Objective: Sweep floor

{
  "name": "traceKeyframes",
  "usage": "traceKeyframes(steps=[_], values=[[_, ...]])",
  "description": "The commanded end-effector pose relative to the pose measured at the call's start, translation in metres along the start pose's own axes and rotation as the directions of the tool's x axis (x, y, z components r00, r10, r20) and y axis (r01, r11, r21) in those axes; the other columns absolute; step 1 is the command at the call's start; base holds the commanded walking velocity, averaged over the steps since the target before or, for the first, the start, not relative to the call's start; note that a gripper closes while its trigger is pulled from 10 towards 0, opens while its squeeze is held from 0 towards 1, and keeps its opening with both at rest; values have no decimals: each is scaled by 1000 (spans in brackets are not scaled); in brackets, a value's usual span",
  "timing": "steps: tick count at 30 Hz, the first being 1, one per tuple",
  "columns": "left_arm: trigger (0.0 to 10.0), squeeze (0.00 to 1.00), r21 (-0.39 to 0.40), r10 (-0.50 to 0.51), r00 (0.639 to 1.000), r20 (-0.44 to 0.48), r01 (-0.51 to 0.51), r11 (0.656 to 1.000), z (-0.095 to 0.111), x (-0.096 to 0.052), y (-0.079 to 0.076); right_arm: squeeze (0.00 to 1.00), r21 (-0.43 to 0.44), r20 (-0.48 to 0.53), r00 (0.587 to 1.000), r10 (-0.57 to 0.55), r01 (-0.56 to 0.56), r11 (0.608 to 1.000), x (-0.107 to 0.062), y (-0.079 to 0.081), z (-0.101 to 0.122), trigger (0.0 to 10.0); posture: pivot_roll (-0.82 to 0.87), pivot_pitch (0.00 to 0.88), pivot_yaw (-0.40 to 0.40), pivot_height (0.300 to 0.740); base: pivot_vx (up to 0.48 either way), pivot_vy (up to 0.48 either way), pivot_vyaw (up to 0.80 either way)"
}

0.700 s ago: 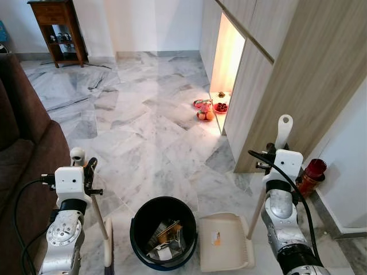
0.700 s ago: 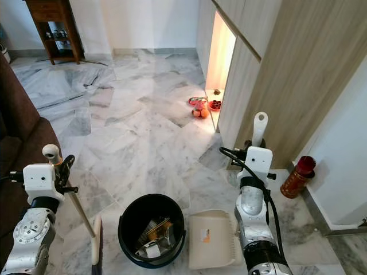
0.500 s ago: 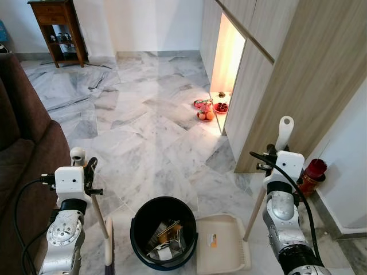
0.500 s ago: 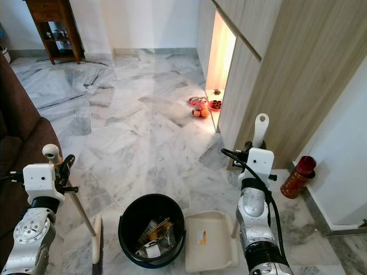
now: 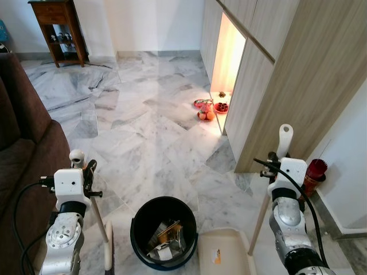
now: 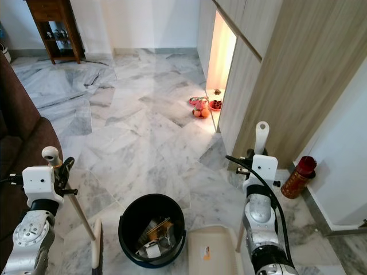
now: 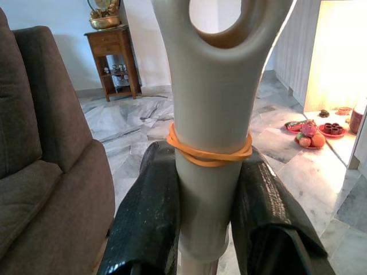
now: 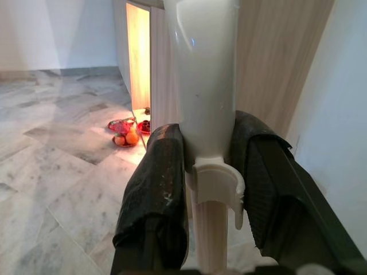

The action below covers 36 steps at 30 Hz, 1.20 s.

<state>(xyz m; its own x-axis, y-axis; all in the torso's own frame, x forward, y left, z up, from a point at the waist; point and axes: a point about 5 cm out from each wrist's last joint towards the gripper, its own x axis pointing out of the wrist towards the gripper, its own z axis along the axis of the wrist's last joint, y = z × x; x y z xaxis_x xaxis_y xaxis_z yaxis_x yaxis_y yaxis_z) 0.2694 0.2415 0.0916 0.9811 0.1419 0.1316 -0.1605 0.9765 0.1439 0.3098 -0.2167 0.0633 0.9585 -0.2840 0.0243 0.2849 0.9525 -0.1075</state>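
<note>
The left gripper (image 7: 209, 217) is clenching the broom handle (image 7: 211, 143), its head resting on the marble floor (image 5: 143, 132) left of the black bin (image 5: 163, 232). The right gripper (image 8: 209, 189) is clamping the dustpan handle (image 8: 206, 86), with the dustpan (image 5: 226, 258) sitting just right of the bin.

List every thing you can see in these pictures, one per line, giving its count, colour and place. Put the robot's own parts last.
bin: one, black, on the floor between the arms, holding scraps
dustpan: one, cream, on the floor right of the bin
broom: one, pale, left of the bin
sofa: one, brown, far left
wooden stand: one, dark brown, far corner
fruit plates: a small cluster, red and orange, at the lit niche
cylinder: one, red, by the right wall
left gripper: black fingers shut on the broom handle
right gripper: black fingers shut on the dustpan handle
</note>
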Motion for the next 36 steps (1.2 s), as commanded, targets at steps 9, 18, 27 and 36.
traceKeyframes(steps=[9,18,27,36], values=[[10000,0,-8,13,999,52,-13,1000,11,2,2,0,27,20,1000,-23,22,999,4,-9,3,10000,111,0,-14,740,0,0,0],[10000,0,-5,11,999,52,-11,1000,11,3,3,0,26,19,1000,-13,12,1000,4,-8,2,10000,107,0,-13,740,0,0,0],[10000,0,4,-4,999,52,4,1000,11,3,2,0,29,20,1000,-2,2,1000,4,-5,2,10000,99,0,-4,740,0,0,0],[10000,0,8,-18,998,55,17,1000,11,1,0,0,28,26,1000,1,-1,1000,2,-6,1,10000,96,0,3,740,0,0,0]])
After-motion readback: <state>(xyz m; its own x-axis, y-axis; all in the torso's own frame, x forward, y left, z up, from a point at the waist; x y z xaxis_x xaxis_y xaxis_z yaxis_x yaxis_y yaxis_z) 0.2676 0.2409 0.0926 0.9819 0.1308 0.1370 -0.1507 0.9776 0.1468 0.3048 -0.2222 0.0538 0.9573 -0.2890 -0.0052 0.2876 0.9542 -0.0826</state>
